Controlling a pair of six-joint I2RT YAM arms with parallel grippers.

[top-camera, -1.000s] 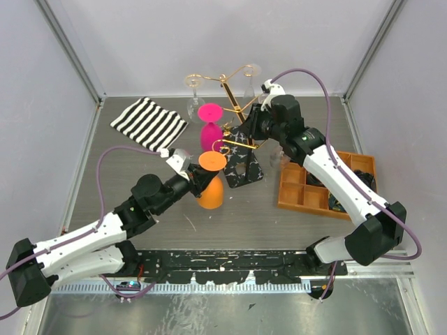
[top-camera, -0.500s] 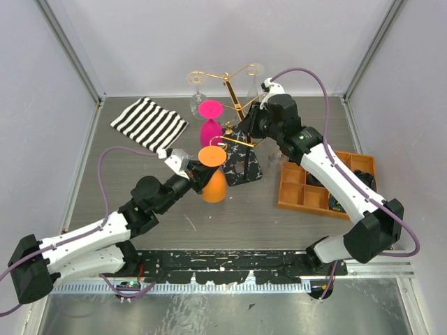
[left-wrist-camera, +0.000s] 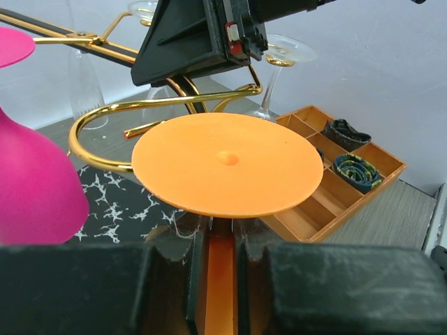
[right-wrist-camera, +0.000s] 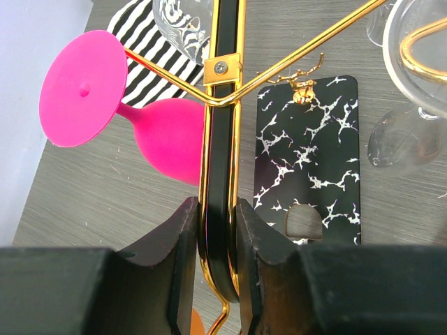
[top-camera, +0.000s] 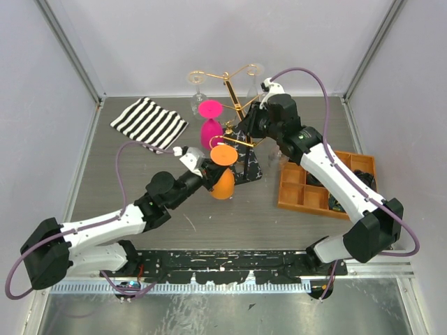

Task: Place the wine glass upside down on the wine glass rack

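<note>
Cloth: a black-and-white striped cloth (top-camera: 150,122) lies flat at 9 o'clock from the rack, well apart from it and out of both arms' reach paths.
Left tool: the left gripper (left-wrist-camera: 218,241) is clamped on the stem of an opaque orange, plastic-looking wine glass (left-wrist-camera: 227,164). The bowl is down and the round foot up, the pose it needs for hanging.
Orange glass position: it is off the table at 7 o'clock from the rack's post. Its foot is just beside the gold spiral of the near arm; I cannot tell whether they touch. The stem does not look to be seated in the arm yet.
Pink glass: an opaque pink wine glass (right-wrist-camera: 84,87) hangs inverted at 10 o'clock, its foot carried on a wire arm.
Rack: the tall gold wire wine glass rack (top-camera: 248,167) stands on a black base with white marbling.
Clear glasses: transparent clear wine glasses (top-camera: 198,89) hang at 11 and 1 o'clock.
Right tool: the right gripper (right-wrist-camera: 218,223) is closed on the rack's upright post, probably to steady it.
Tray: an orange compartment tray (top-camera: 297,192) sits at 4 o'clock, holding dark rolled bands (left-wrist-camera: 356,171).
Counts: one orange glass, one pink, at least two clear, one rack, one cloth, one tray, two visible bands.
</note>
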